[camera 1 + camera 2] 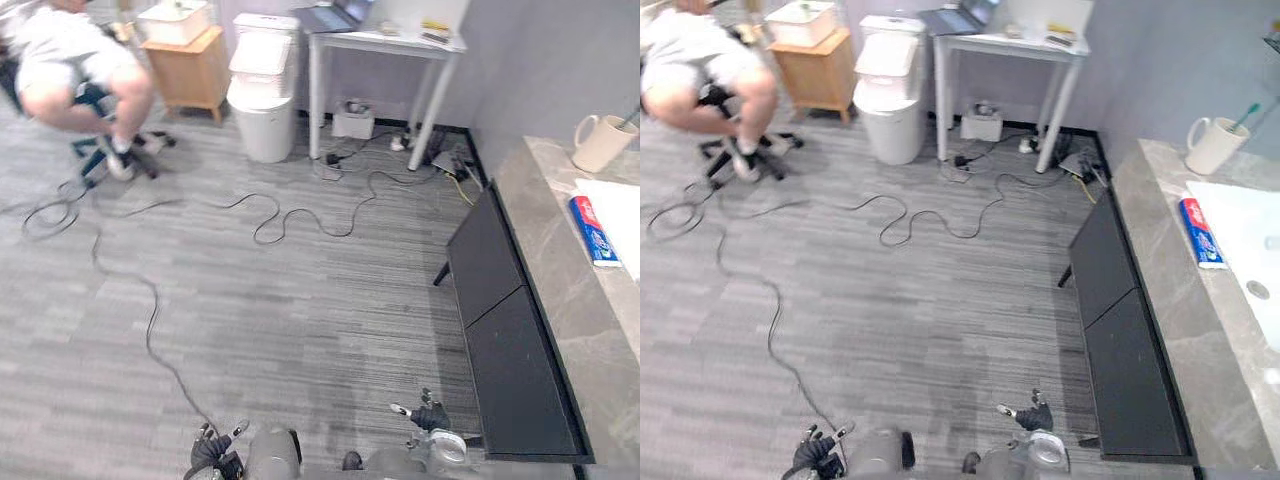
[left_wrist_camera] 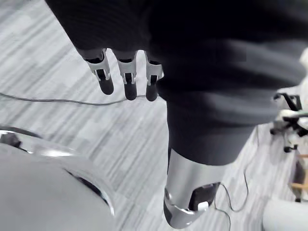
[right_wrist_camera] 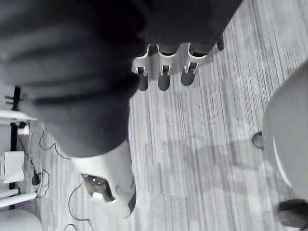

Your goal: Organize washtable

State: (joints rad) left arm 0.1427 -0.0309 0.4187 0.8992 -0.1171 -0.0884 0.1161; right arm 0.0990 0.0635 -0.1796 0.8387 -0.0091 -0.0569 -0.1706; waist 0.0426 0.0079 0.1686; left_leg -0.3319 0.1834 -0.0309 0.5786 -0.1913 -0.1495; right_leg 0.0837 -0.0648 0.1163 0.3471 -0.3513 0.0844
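R hand (image 1: 425, 415) hangs well above the floor, fingers (image 3: 163, 77) loose & straight, gripping nothing. L hand (image 1: 212, 448) hangs the same way on the other side, fingers (image 2: 126, 82) relaxed, also empty. Nearest to R hand, just off its outer side, is a black low unit (image 1: 510, 340) w/ 2 panels. Beyond that unit runs the grey stone washtable (image 1: 555, 270), all of it well apart from both hands. Fwd of R hand along the top lies the toothpaste tube (image 1: 594, 230), flat, at the rim of the white sink (image 1: 1250, 240). Farther on, at the far end, stands the mug (image 1: 600, 143) w/ a toothbrush (image 1: 1245, 115) sticking out of it. Far ahead of L hand are a white toilet (image 1: 262, 95), a wooden cabinet (image 1: 188, 70), a white table (image 1: 385, 45) w/ a laptop (image 1: 335, 15), & a person (image 1: 75, 60) on a chair. Risks, as I judge them:
- The black unit sits btwn R hand & the top, so a low swing could hit it.
- The tube is flat & thin, so a poor pinch may shove it into the sink.
- The mug is tall w/ the brush poking up, so a sideways brush could tip it.

Count: 1 tube, 1 mug, 1 toothbrush, 1 sink, 1 black unit, 1 toilet, 1 cabinet, 1 table, 1 laptop, 1 person.
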